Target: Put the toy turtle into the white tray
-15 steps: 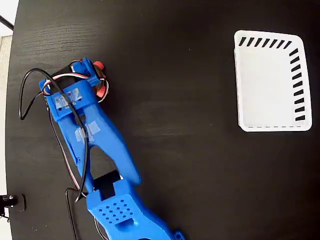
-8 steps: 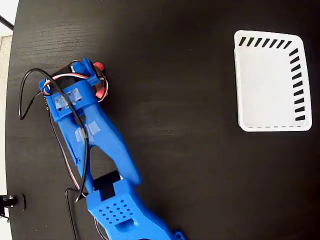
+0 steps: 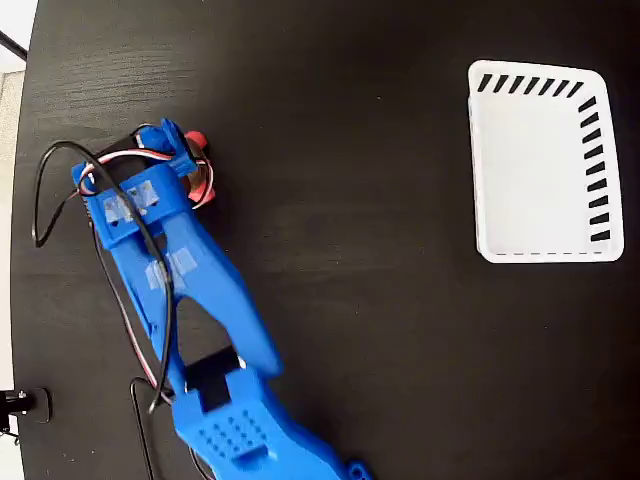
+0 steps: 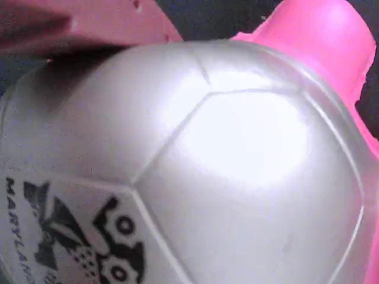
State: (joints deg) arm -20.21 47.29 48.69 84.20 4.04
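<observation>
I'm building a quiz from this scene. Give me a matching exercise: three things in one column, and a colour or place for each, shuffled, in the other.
Things:
1. toy turtle
2. white tray
3. table

Descriptions:
A. black surface
B. right side of the fixed view, nothing in it
C. fills the wrist view, pale shiny shell with a dark printed mark

Pairs: 1-C, 2-B, 3-A

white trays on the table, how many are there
1. The rectangular white plastic tray with slotted sides sits at the right of the fixed view on the black table, empty, far from the blue arm.
</observation>
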